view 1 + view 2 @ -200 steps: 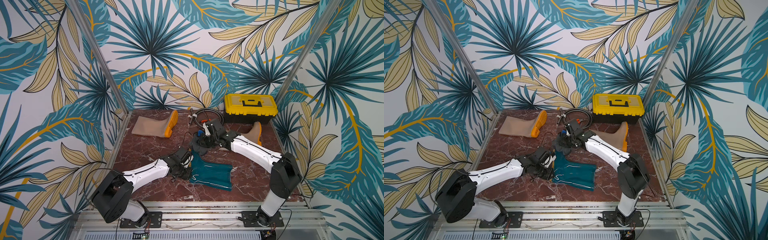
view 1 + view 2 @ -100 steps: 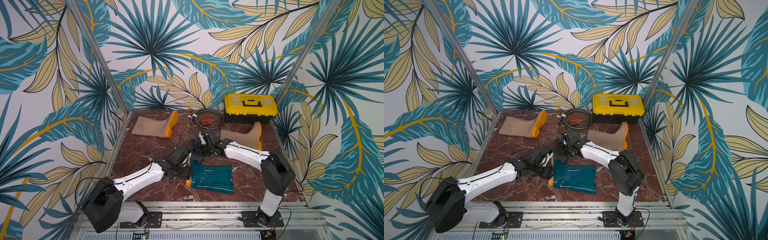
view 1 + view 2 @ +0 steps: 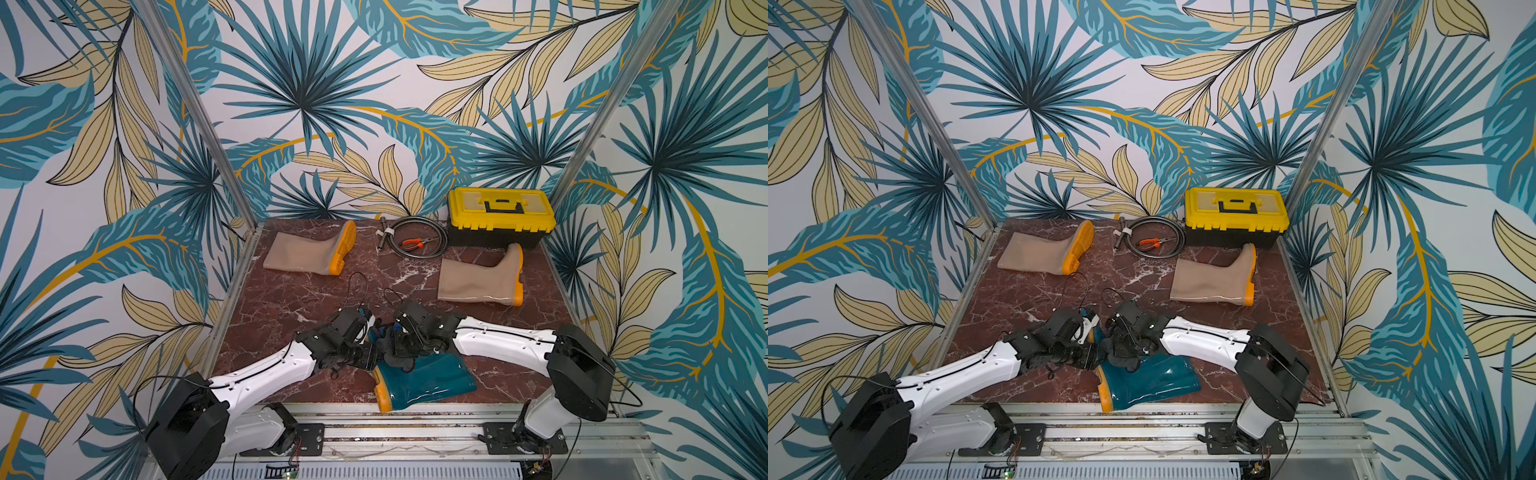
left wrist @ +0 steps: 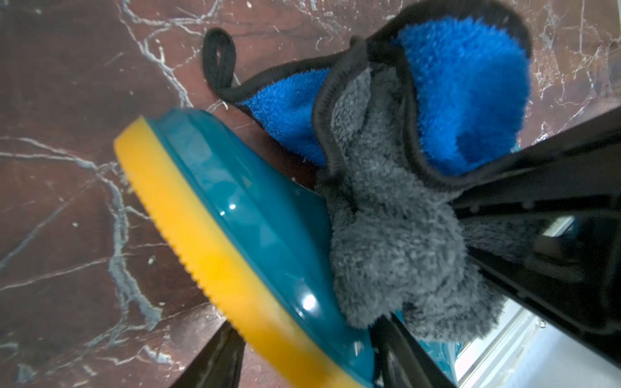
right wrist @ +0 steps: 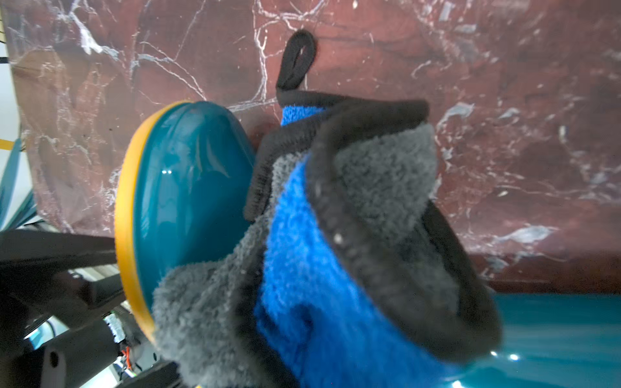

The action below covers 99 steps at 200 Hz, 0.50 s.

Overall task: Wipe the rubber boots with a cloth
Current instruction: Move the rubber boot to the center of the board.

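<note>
The teal rubber boot (image 3: 432, 380) (image 3: 1154, 382) lies on its side at the table's front edge, orange sole to the left. My left gripper (image 3: 368, 358) (image 4: 309, 362) straddles its foot (image 4: 255, 235), one finger against the sole and the other against the upper. My right gripper (image 3: 405, 349) is shut on the cloth (image 3: 392, 358) (image 5: 336, 268), a grey and blue rag with black edging. The cloth (image 4: 386, 218) rests bunched on the boot's instep (image 5: 188, 188) and hides the right fingers. Two beige boots (image 3: 307, 251) (image 3: 478, 282) lie at the back.
A yellow and black toolbox (image 3: 500, 216) stands at the back right. Beside it lies a coiled cable (image 3: 436, 239) with orange pliers (image 3: 411, 243) inside the coil. Metal frame posts and patterned walls close in the marble table (image 3: 291, 299).
The right arm has drawn back toward the front edge and the teal boot has come with it, its sole now turned left. The left jaws widened and now straddle the foot.
</note>
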{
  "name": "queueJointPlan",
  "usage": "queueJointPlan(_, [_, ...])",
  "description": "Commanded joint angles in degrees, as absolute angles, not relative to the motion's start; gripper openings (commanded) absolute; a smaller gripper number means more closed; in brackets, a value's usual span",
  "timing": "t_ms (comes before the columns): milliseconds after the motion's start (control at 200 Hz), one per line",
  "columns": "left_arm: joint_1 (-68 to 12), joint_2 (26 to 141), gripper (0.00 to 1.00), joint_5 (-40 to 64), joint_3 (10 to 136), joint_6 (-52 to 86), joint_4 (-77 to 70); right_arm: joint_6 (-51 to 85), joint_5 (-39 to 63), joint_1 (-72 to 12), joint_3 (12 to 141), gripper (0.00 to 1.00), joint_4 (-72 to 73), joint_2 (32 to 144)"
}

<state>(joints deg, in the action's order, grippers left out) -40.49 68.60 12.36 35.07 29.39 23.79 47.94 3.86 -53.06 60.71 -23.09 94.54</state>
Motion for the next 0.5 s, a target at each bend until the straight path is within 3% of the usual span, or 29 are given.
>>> queueJointPlan(0, [-40.3, 68.4, 0.54, 12.9, 33.4, 32.3, 20.9, 44.7, 0.9, -53.1, 64.4, 0.0, -28.8, 97.4])
queueJointPlan(185, [-39.8, 72.5, 0.33, 12.2, 35.3, 33.1, 20.5, 41.5, -5.8, -49.3, 66.3, 0.0, -34.6, 93.8])
queueJointPlan(370, [-37.5, 77.4, 0.33, 12.0, 41.2, 31.2, 20.5, 36.8, -10.7, -39.1, 64.7, 0.0, -38.8, 85.3])
queueJointPlan(491, [-35.7, 83.0, 0.07, 12.5, 47.3, 30.7, 20.6, 33.1, -13.3, -34.8, 66.4, 0.0, -40.8, 81.6])
